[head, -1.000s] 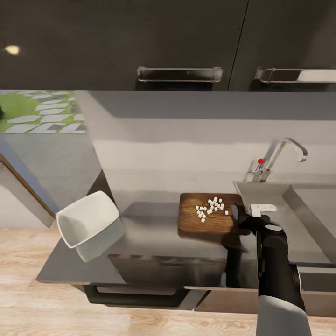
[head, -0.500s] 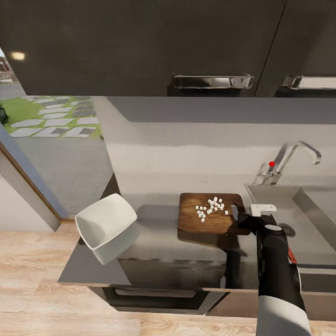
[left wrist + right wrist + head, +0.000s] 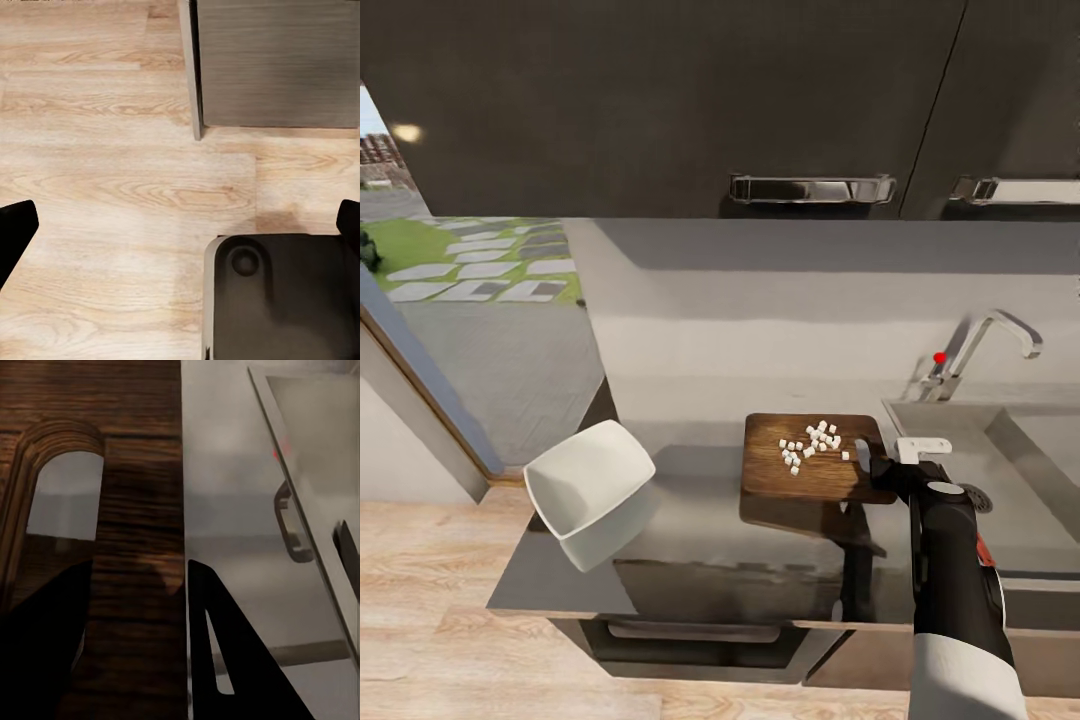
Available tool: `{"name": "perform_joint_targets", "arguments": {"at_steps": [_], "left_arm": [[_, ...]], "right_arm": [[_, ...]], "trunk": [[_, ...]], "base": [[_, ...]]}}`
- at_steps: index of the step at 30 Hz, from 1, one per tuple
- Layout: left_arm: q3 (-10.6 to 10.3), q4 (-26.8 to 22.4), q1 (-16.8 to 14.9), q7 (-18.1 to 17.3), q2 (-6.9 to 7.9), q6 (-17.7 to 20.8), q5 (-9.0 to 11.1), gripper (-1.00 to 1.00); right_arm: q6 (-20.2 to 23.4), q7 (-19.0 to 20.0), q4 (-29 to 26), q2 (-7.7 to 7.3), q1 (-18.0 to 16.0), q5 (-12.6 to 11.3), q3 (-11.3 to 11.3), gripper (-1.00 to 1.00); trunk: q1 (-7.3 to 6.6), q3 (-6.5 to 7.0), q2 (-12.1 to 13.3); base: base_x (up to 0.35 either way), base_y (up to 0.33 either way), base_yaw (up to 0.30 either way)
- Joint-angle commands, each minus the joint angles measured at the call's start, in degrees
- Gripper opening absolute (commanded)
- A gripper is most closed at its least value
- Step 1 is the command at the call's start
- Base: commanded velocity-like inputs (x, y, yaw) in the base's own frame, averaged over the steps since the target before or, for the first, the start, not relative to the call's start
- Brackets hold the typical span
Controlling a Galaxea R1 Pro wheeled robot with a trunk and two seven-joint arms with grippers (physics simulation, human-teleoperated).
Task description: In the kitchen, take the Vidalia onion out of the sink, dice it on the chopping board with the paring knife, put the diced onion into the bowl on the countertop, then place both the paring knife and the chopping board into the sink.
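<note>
The chopping board (image 3: 810, 458) is held level above the grey worktop (image 3: 690, 520) by the right gripper, its long axis running across the worktop toward the sink (image 3: 1010, 470), and it is just beside the sink's near edge. Its slot-handle end points at the sink. A loose cluster of small white onion dice (image 3: 812, 444) sits on the board, on the part away from the sink's tap (image 3: 985, 345) side, spread roughly mid-board.

The right gripper (image 3: 882, 470) is down at the sink-side end of the board. In the right wrist view its two dark fingers (image 3: 240, 660) straddle the strip of wood between the board's slot (image 3: 64, 495) and its end edge, one finger over the wood by the slot, the other just beyond the edge over the grey steel; the fingers are closed narrowly onto that handle strip of the chopping board (image 3: 135, 547).

The white bowl (image 3: 588, 480) stands well apart from the board, at the worktop's far end from the sink, tilted, with its opening turned up and outward.

The left wrist view looks down at pale wood floor (image 3: 112, 187) and a cabinet corner (image 3: 277, 60); the left gripper's fingers (image 3: 15, 232) sit wide apart, nothing between them.
</note>
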Motion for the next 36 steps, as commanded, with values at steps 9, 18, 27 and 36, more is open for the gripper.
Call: {"name": "perform_joint_targets", "arguments": {"at_steps": [9,18,27,36], "left_arm": [[-0.5,-0.1,0.0,0.6,0.09,0.0,0.1,1.00],[-0.5,-0.1,0.0,0.6,0.08,0.0,0.1,1.00],[-0.5,-0.1,0.0,0.6,0.05,0.0,0.1,1.00],[-0.5,-0.1,0.0,0.6,0.08,0.0,0.1,1.00]], "right_arm": [[0.1,0.6,-0.1,0.06,-0.1,0.6,-0.1,-1.00],[0.1,0.6,-0.1,0.06,-0.1,0.6,-0.1,-1.00],[0.1,0.6,-0.1,0.06,-0.1,0.6,-0.1,-1.00],[0.1,0.6,-0.1,0.06,-0.1,0.6,-0.1,-1.00]], "trunk": [[0.04,0.71,-0.1],[0.04,1.52,-0.1],[0.04,2.33,-0.1],[0.04,3.14,-0.1]], "base": [[0.000,0.172,0.000],[0.000,0.254,0.000],[0.000,0.138,0.000],[0.000,0.002,0.000]]}}
